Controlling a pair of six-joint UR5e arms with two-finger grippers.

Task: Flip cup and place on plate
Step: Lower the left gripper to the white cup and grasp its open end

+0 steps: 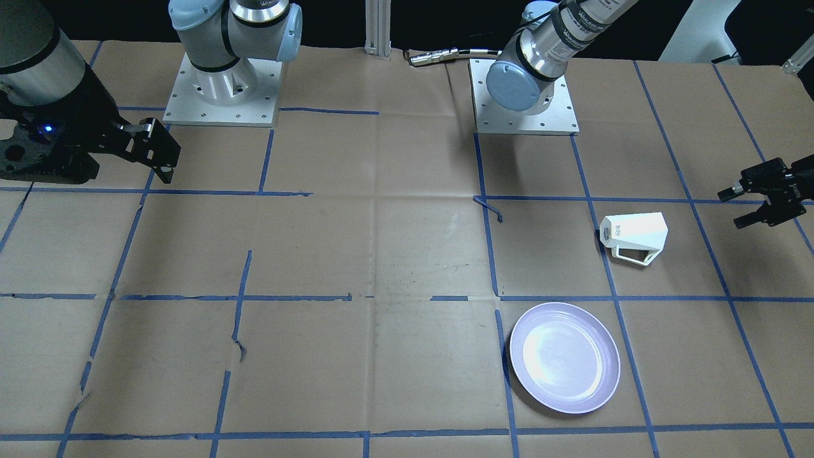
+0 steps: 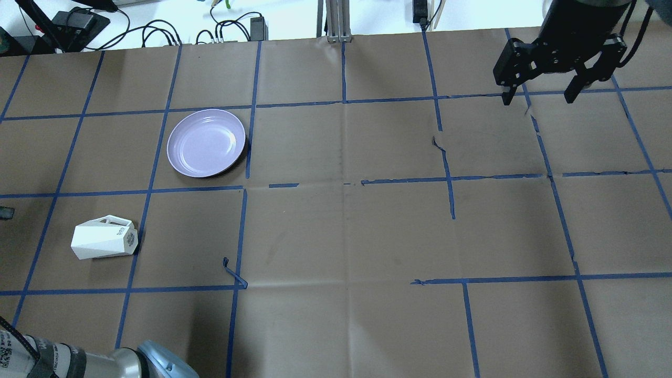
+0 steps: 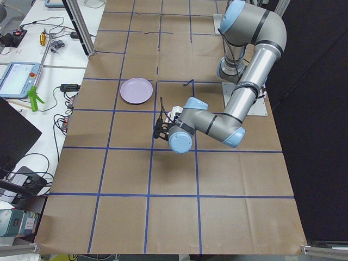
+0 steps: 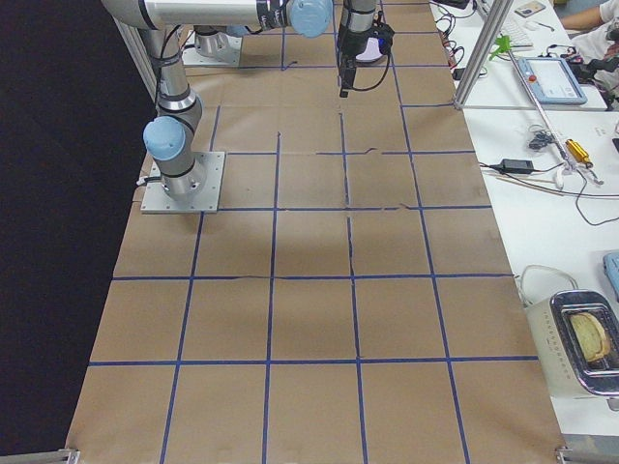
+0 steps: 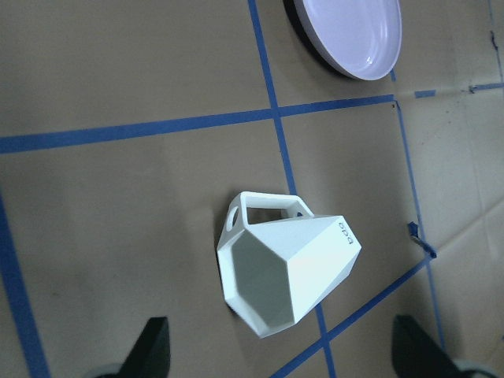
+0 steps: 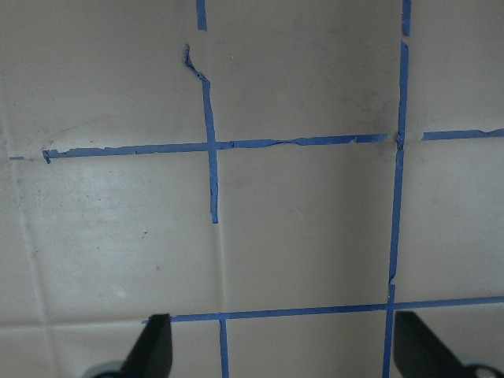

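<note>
white faceted cup (image 1: 636, 233) lies on its side (apart from the lavender plate (image 1: 565, 357)).

Seen from exterior left, the left arm (image 3: 209, 122) hides most of the cup (image 3: 175, 111). The left wrist view's top edge crops the plate (image 5: 354, 39); the left claw (image 5: 283, 354) shows only fingertips (image 5: 155, 346) at the bottom edge.

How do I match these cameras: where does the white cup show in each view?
Front-facing: cup on its side, right of centre.
Overhead: cup lower left.
Exterior left: cup only a white sliver behind the near arm.
Exterior right: not in it.
Left wrist: cup centre, mouth toward the camera.
Right wrist: not in it.
Shared landmark: plate near the cup, also seen in overhead, exterior left and left wrist.
</note>
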